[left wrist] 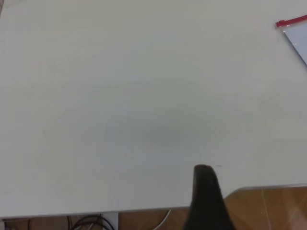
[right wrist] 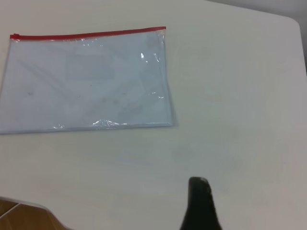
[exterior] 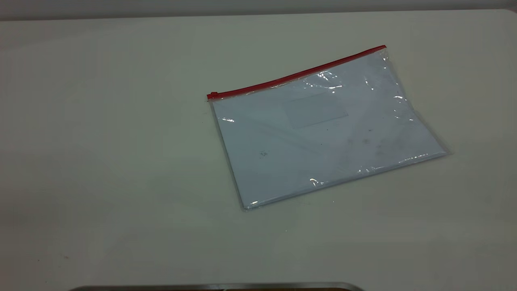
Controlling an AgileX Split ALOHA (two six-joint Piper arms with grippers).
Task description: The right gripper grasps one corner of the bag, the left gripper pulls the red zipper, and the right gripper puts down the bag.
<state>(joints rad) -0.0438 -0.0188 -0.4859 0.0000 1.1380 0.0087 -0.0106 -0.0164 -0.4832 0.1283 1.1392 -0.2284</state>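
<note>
The bag [exterior: 323, 133] lies flat on the surface [exterior: 101, 161]; both grippers [left wrist: 207, 199] [right wrist: 200, 203] hover apart from it, holding nothing, jaws' opening indiscernible.

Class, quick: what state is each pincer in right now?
Left pincer: over bare table, holding nothing; open or shut cannot be told.
Right pincer: short of the bag, holding nothing; open or shut cannot be told.

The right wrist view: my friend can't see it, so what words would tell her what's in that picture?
A flat clear bag with white paper inside lies on a pale table, its red zipper running along one long edge with the slider at the end farther from the claw. A black tip of the right claw shows at the picture's bottom edge, well apart from the bag.
</note>
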